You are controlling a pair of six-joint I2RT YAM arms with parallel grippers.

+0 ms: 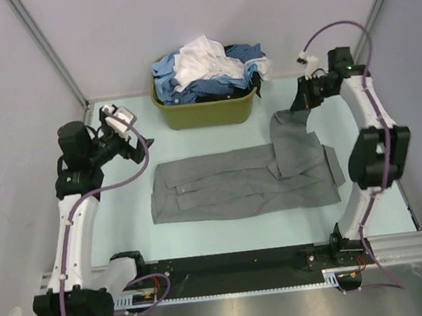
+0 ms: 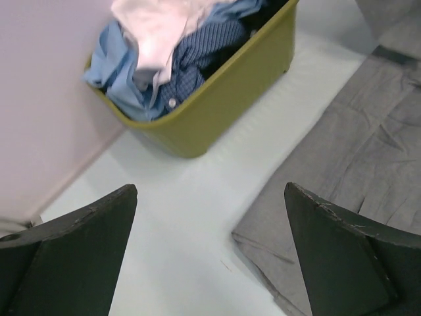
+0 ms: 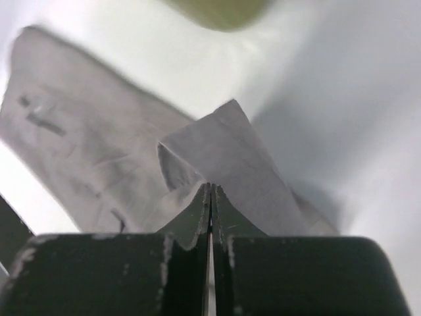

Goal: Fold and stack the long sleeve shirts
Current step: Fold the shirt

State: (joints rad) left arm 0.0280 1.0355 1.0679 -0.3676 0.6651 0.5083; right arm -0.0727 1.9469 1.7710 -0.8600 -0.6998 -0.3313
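Two grippers, unlike states: right gripper (image 3: 210, 197) is pressed together, pinching the sleeve (image 1: 288, 130) of the grey shirt (image 1: 237, 182); left gripper (image 2: 210, 191) is spread and holds nothing, above the table (image 1: 133, 212) between basket (image 1: 206, 113) and shirt edge. Grey shirt lies flat at table centre. Blue and white shirts (image 1: 201, 71) are heaped in the basket behind it.

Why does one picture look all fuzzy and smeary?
Right wrist view: the plain grey cloth shirt pinched in the right claw is soft and washed out, and the olive-green plastic basket is a blur. Left wrist view: clearer. Top view: even light, faint shadows.
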